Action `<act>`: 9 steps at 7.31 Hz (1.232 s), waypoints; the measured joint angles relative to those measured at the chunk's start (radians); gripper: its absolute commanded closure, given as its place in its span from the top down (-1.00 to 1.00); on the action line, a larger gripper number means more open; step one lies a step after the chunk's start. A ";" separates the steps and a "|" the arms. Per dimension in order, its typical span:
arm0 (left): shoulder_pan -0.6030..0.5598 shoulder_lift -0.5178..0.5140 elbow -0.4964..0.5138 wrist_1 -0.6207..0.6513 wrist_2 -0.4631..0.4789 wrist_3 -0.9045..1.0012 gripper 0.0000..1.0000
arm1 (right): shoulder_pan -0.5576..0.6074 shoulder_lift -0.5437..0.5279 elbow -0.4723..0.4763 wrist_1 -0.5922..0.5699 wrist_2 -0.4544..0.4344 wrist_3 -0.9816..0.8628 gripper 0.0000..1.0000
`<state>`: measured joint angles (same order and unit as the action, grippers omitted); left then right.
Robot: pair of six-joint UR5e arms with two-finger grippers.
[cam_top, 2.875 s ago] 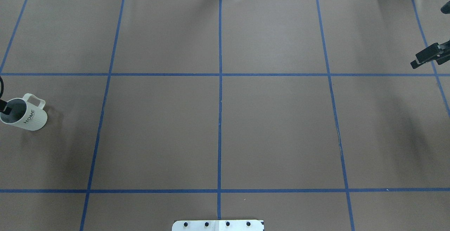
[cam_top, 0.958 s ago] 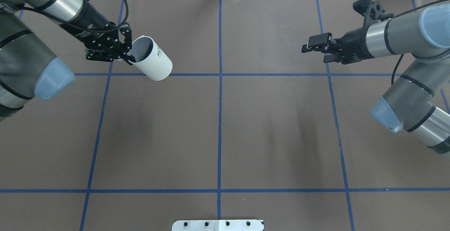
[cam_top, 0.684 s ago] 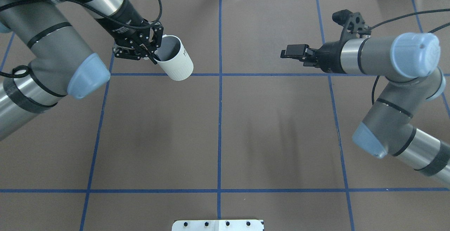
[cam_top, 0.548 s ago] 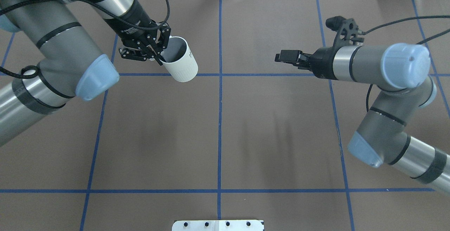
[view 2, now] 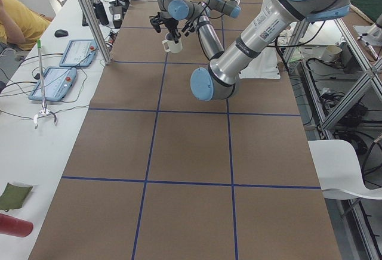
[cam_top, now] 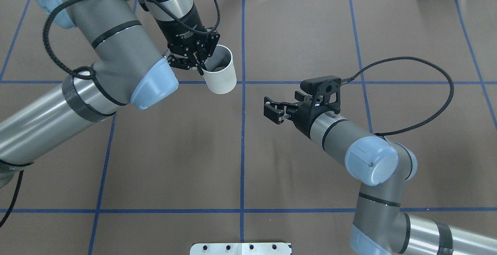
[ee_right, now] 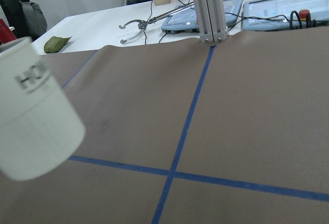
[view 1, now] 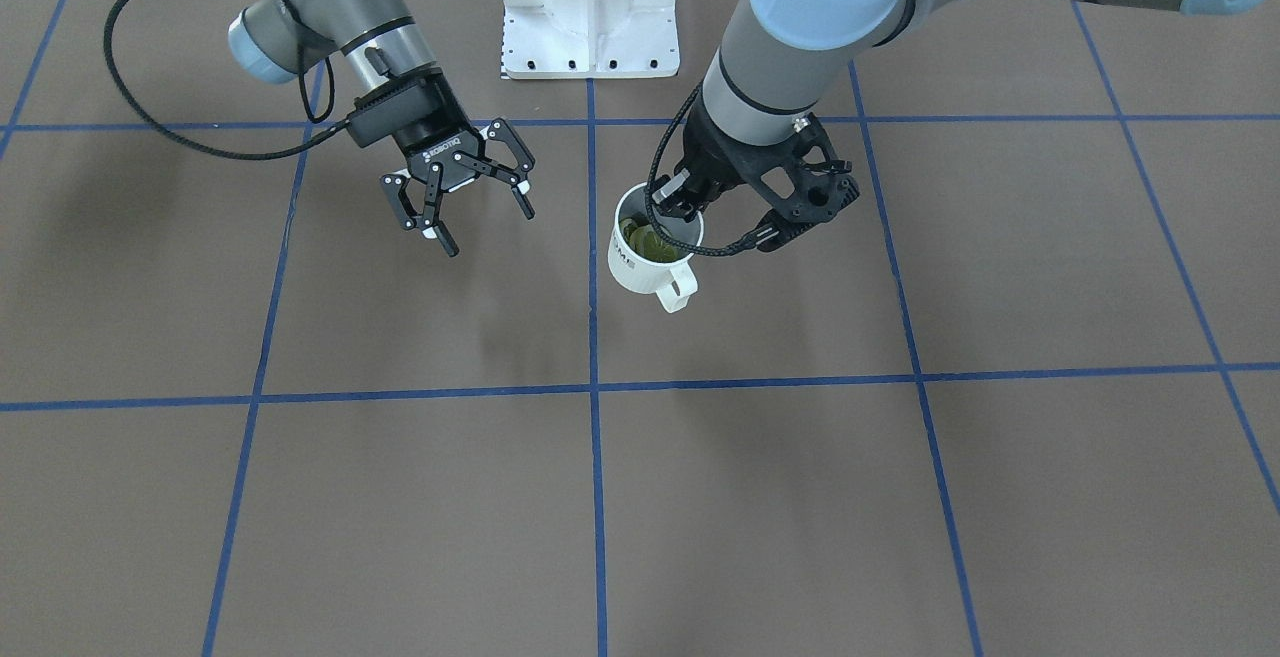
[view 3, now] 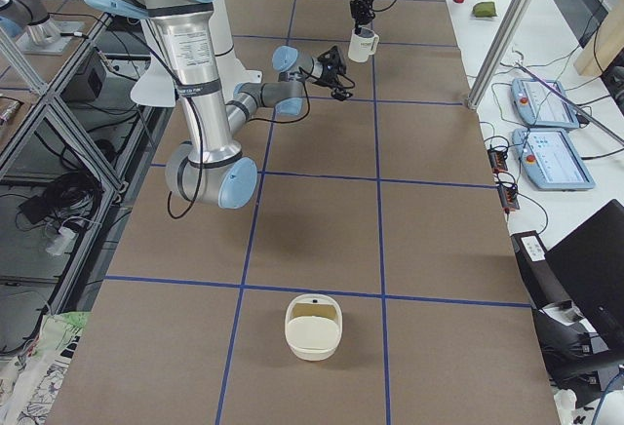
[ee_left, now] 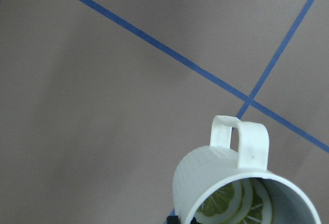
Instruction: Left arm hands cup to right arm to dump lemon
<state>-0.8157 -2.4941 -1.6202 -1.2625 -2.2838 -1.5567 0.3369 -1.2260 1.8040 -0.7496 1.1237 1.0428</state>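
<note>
The white cup (view 1: 645,262) hangs upright above the table near the centre line, handle toward the front-facing camera. My left gripper (view 1: 688,220) is shut on its rim, one finger inside. The yellow-green lemon (view 1: 645,240) lies inside the cup. In the overhead view the cup (cam_top: 221,75) hangs from my left gripper (cam_top: 202,65) left of centre, with the lemon (cam_top: 217,69) just visible. My right gripper (cam_top: 273,111) is open and empty, right of the cup and apart from it; it also shows in the front-facing view (view 1: 487,227). The left wrist view shows the cup (ee_left: 226,178) and lemon (ee_left: 231,206). The right wrist view shows the cup (ee_right: 31,126) at left.
The table is brown paper with blue tape lines. A white basket-like container (view 3: 313,328) stands at the table's right end. The white robot base plate (view 1: 590,7) is at the robot's edge. Tablets (view 2: 57,81) and an operator (view 2: 18,21) are beyond the far side.
My left arm has carried the cup right toward the centre line. My right gripper has come in from the right, toward the cup and nearer the robot's side, still open.
</note>
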 measured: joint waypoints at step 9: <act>0.061 -0.179 0.095 0.133 0.001 -0.171 -1.00 | -0.218 0.101 -0.010 -0.020 -0.563 -0.125 1.00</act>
<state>-0.7550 -2.6734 -1.5249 -1.1292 -2.2824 -1.7280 0.1186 -1.1252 1.7938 -0.7697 0.5603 0.9174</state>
